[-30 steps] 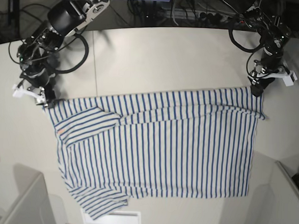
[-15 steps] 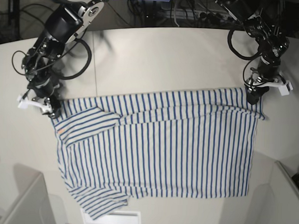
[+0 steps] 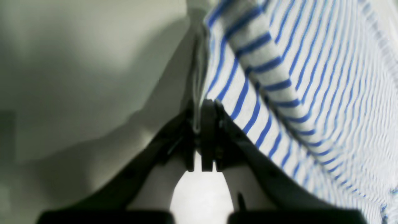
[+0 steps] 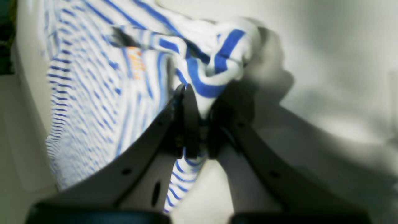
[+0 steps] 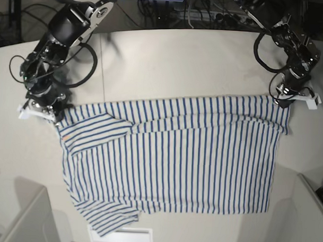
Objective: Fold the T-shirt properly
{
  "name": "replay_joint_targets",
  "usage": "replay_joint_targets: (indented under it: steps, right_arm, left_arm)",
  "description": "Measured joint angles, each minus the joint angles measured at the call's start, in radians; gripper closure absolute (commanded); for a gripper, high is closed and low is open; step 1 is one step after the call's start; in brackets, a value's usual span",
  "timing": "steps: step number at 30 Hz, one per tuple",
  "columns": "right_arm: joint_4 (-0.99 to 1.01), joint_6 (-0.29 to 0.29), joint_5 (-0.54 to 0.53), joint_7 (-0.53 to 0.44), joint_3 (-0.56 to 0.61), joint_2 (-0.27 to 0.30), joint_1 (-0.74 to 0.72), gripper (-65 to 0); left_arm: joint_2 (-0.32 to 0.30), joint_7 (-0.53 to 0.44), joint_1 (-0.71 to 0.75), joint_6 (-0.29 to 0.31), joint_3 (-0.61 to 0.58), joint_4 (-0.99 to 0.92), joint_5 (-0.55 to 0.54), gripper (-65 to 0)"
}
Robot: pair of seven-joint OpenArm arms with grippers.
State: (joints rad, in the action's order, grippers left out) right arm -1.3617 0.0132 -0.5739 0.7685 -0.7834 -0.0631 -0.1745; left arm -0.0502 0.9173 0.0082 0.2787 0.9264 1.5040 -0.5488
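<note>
Pinching opposite corners of the T-shirt [image 5: 171, 153]: left claw [image 3: 202, 124] and right claw [image 4: 197, 124], both clamped.

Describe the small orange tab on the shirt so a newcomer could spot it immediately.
Start from the striped T-shirt spread on the pale table. Go to its folded-over sleeve beside the right gripper. The orange tab sits on that sleeve's edge, the only orange mark among blue stripes.
</note>
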Motion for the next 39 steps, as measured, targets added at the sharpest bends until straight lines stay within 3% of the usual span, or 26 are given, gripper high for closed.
replay_joint_targets:
  steps: [7,13,21,35,39]
  right_arm:
    - [-0.068,-0.124,0.001,0.113,0.000,-0.002,-0.136,0.0]
    - [-0.129,-0.136,-0.005,0.182,-0.005,-0.001,-0.201,0.0]
    - [-0.201,-0.136,0.002,0.198,-0.010,-0.005,0.019,0.0]
    - [-0.208,-0.129,-0.013,0.135,-0.007,-0.003,0.252,0.0]
    - [-0.300,-0.130,-0.012,0.144,-0.006,-0.003,0.319,0.0]
  left_arm:
    - [-0.033,0.167,-0.146,-0.014,0.002,0.132,0.003,0.0]
    - [-0.039,0.234,-0.189,-0.015,0.005,0.244,0.003,0.0]
    - [-0.030,0.245,0.056,-0.013,-0.001,0.258,-0.001,0.0]
    - [-0.031,0.231,0.248,-0.012,-0.003,0.276,-0.003,0.0]
    - [-0.031,0.232,0.288,-0.010,-0.004,0.285,-0.006,0.0]
